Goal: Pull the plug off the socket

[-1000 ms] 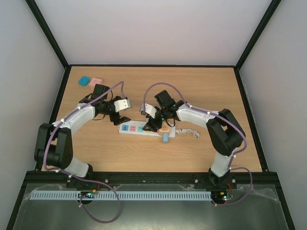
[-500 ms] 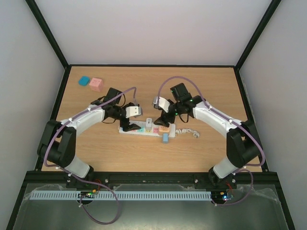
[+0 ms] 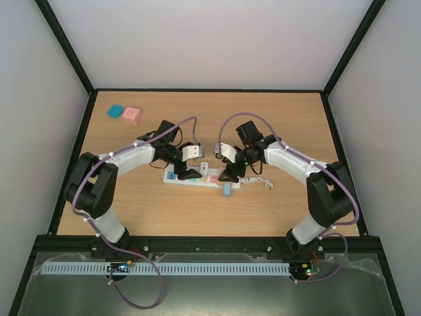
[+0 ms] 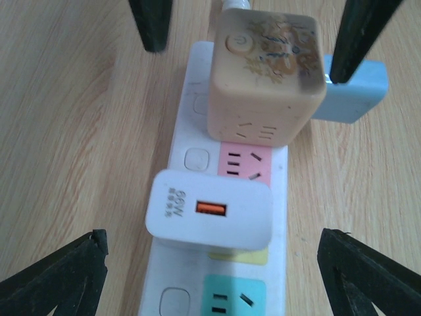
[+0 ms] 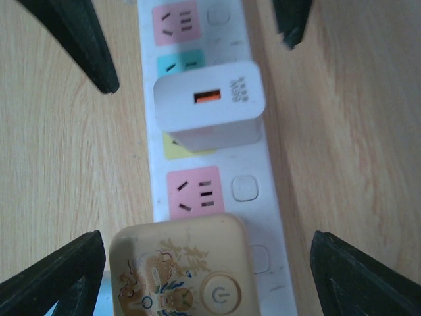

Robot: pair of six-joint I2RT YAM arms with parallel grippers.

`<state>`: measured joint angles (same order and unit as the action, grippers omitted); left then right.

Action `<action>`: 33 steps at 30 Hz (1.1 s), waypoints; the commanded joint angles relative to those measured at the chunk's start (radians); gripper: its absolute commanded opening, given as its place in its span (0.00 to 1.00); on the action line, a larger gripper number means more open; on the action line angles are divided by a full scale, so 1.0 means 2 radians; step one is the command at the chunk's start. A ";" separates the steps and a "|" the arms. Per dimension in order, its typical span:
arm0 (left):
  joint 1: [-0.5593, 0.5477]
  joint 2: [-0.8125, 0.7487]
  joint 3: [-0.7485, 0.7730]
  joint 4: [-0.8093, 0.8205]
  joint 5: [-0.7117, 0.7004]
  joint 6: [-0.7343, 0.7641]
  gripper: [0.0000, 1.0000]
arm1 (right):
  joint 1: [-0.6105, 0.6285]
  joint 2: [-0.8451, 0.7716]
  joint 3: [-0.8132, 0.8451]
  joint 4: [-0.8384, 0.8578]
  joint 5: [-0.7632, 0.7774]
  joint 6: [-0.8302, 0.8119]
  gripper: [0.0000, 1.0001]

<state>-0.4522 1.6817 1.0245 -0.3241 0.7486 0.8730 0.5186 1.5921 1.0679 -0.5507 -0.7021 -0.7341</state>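
The socket (image 3: 187, 178) is a long white power strip with pastel outlets, lying mid-table. A white USB charger plug (image 3: 205, 169) sits in its yellow outlet. A tan cube adapter (image 3: 225, 178) with a power button sits at the strip's right end. My left gripper (image 3: 190, 173) is open, its jaws either side of the strip just short of the white plug (image 4: 209, 210). My right gripper (image 3: 229, 174) is open and straddles the tan cube (image 5: 181, 270). The white plug (image 5: 209, 102) lies ahead of it. Neither gripper touches anything.
A small light-blue block (image 3: 226, 191) lies against the strip's near side by the cube. The strip's short white cord (image 3: 260, 182) curls to the right. A pink block (image 3: 133, 116) and a blue block (image 3: 116, 110) lie at the far left.
Both arms have closed in on the strip. The left gripper moved right and down to the strip's left part. The right gripper came down over the tan cube.
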 commanded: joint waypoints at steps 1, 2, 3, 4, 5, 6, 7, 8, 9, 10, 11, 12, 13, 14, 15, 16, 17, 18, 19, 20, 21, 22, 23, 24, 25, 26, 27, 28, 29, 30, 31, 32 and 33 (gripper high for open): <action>-0.007 0.019 0.019 0.008 0.028 0.000 0.88 | -0.001 0.013 -0.004 -0.031 -0.008 -0.020 0.83; -0.009 0.023 0.019 0.009 0.029 0.002 0.88 | -0.001 0.013 -0.006 -0.030 -0.007 -0.020 0.82; -0.010 0.025 0.020 0.010 0.030 0.004 0.88 | -0.001 0.014 -0.008 -0.027 -0.005 -0.020 0.82; -0.011 0.027 0.021 0.011 0.030 0.004 0.87 | -0.001 0.014 -0.011 -0.021 -0.001 -0.018 0.81; -0.012 0.029 0.021 0.013 0.031 0.004 0.86 | -0.001 0.015 -0.012 -0.017 0.000 -0.017 0.80; -0.012 0.031 0.022 0.015 0.032 0.004 0.86 | -0.001 0.016 -0.013 -0.015 -0.001 -0.017 0.79; -0.014 0.033 0.022 0.016 0.031 0.004 0.86 | -0.001 0.018 -0.013 -0.013 -0.002 -0.017 0.77; -0.015 0.035 0.022 0.017 0.030 0.003 0.85 | -0.001 0.019 -0.014 -0.011 -0.004 -0.017 0.76; -0.017 0.036 0.022 0.020 0.030 0.002 0.85 | -0.001 0.021 -0.013 -0.011 -0.006 -0.016 0.75; -0.018 0.036 0.022 0.023 0.031 0.002 0.85 | 0.000 0.023 -0.013 -0.011 -0.006 -0.017 0.73; -0.019 0.038 0.021 0.025 0.030 0.001 0.84 | 0.000 0.025 -0.013 -0.011 -0.006 -0.018 0.72; -0.020 0.039 0.020 0.028 0.029 0.001 0.83 | 0.001 0.027 -0.013 -0.012 -0.005 -0.019 0.71; -0.021 0.042 0.020 0.030 0.027 0.001 0.83 | 0.001 0.029 -0.013 -0.012 -0.003 -0.020 0.71; -0.022 0.043 0.020 0.031 0.026 0.001 0.82 | 0.001 0.029 -0.014 -0.011 -0.001 -0.021 0.70; -0.023 0.044 0.020 0.032 0.024 0.000 0.81 | 0.001 0.029 -0.015 -0.011 0.000 -0.021 0.69; -0.023 0.045 0.019 0.034 0.023 -0.001 0.80 | 0.001 0.029 -0.015 -0.008 0.000 -0.020 0.67; -0.023 0.045 0.020 0.035 0.024 -0.002 0.77 | 0.001 0.030 -0.016 -0.005 0.001 -0.018 0.66; -0.024 0.045 0.020 0.036 0.024 -0.002 0.74 | 0.001 0.030 -0.016 -0.003 0.002 -0.017 0.64; -0.024 0.046 0.020 0.036 0.024 -0.001 0.71 | 0.001 0.029 -0.016 -0.003 0.002 -0.016 0.62; -0.024 0.045 0.021 0.035 0.024 -0.001 0.68 | 0.000 0.029 -0.017 -0.002 0.002 -0.016 0.60; -0.024 0.044 0.022 0.034 0.024 0.000 0.65 | 0.001 0.030 -0.018 0.000 0.002 -0.016 0.58; -0.024 0.043 0.022 0.033 0.024 0.001 0.62 | 0.001 0.030 -0.019 0.001 0.002 -0.016 0.56; -0.024 0.040 0.022 0.032 0.025 0.002 0.59 | 0.000 0.030 -0.020 0.001 0.003 -0.016 0.55; -0.024 0.038 0.022 0.033 0.027 0.002 0.57 | 0.001 0.029 -0.021 0.001 0.003 -0.016 0.52; -0.024 0.035 0.022 0.032 0.030 0.002 0.55 | 0.000 0.029 -0.022 0.003 0.005 -0.016 0.50; -0.024 0.032 0.022 0.032 0.034 0.001 0.53 | 0.001 0.030 -0.023 0.004 0.006 -0.016 0.48; -0.024 0.030 0.022 0.031 0.040 0.001 0.52 | 0.001 0.030 -0.024 0.005 0.006 -0.016 0.46; -0.024 0.026 0.022 0.031 0.046 0.000 0.51 | 0.001 0.031 -0.024 0.005 0.006 -0.016 0.45; -0.024 0.023 0.021 0.032 0.050 -0.002 0.50 | 0.001 0.032 -0.024 0.006 0.006 -0.016 0.43; -0.024 0.020 0.022 0.033 0.054 -0.005 0.48 | 0.000 0.032 -0.025 0.007 0.006 -0.016 0.42; -0.024 0.017 0.022 0.034 0.058 -0.008 0.47 | 0.001 0.033 -0.026 0.007 0.006 -0.016 0.41; -0.024 0.016 0.022 0.034 0.061 -0.010 0.46 | 0.001 0.033 -0.026 0.008 0.006 -0.016 0.40; -0.024 0.014 0.024 0.034 0.064 -0.012 0.46 | 0.001 0.033 -0.026 0.008 0.006 -0.016 0.40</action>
<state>-0.4946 1.7634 1.0462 -0.2657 0.7685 0.8665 0.5190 1.6402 1.0420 -0.5549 -0.7250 -0.7650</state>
